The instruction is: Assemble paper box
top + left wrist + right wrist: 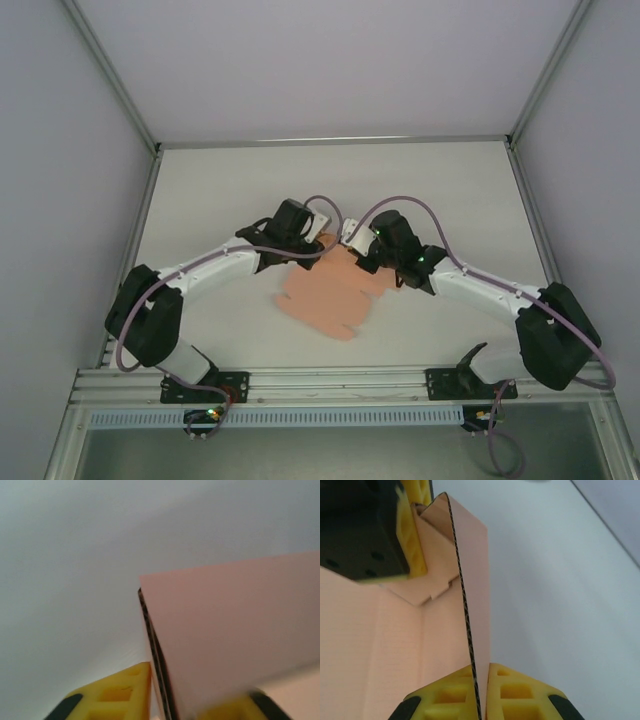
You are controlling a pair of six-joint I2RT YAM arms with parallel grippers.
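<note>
The paper box (335,292) is a salmon-pink die-cut card sheet lying mostly flat at the table's middle, its far flaps lifted. My left gripper (312,243) is opening around a raised flap (235,630) at the sheet's far left corner; yellow fingers (112,695) flank the corrugated edge. My right gripper (352,243) is shut on an upright flap (470,600), the card's edge standing between its yellow pads (520,690). The left gripper's black body and yellow finger (412,535) appear in the right wrist view, slightly open at a folded tab. The two grippers stand close together.
The white table (200,200) is walled by aluminium posts and grey panels (60,150). A metal rail (340,382) runs along the near edge by the arm bases. Purple cables (400,205) loop over both wrists.
</note>
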